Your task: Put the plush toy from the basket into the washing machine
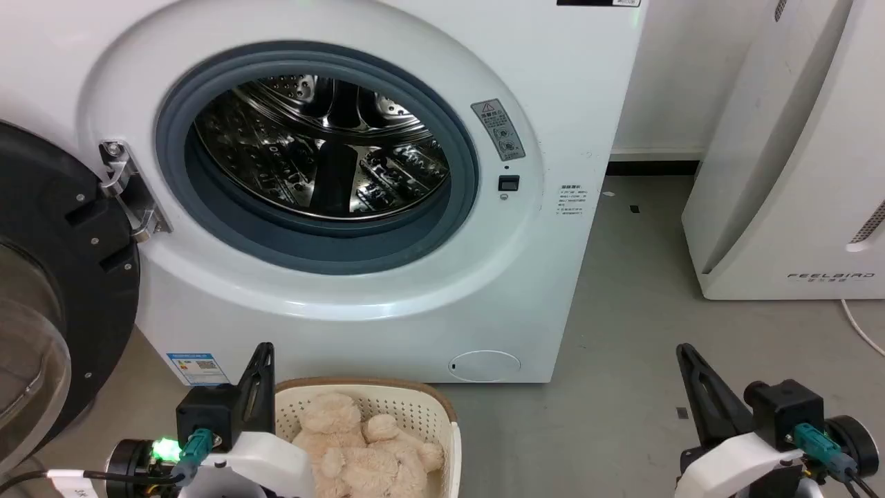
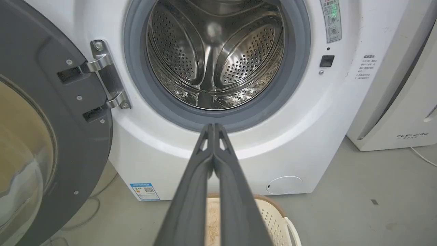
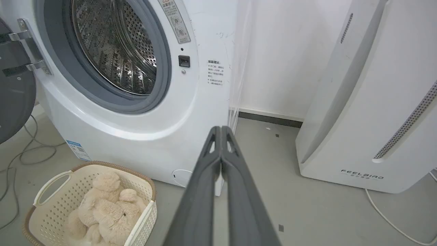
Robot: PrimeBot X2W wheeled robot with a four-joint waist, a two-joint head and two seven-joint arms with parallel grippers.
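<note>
Plush toy (image 1: 359, 449) lies in basket (image 1: 397, 384) beside clenched left hand (image 1: 265, 351), clenched right hand (image 1: 684, 351) apart.

A laundry corner in a plain utility or test room rather than a furnished home; a white front-loading washing machine (image 1: 359, 325) stands on the left, its black-framed door (image 1: 69, 277) swung open on a steel drum (image 1: 325, 145); to its right a tall white appliance marked FEELBIRD (image 1: 830, 138); the floor (image 1: 622, 346) is bare grey, with small dark marks; the far wall (image 1: 677, 69) is plain white with a dark skirting strip (image 1: 653, 167); loose cables (image 3: 37, 150) trail at the left, a white cord (image 1: 857, 325) at the right; a laundry basket (image 1: 429, 415) sits near, at the machine's foot.
</note>
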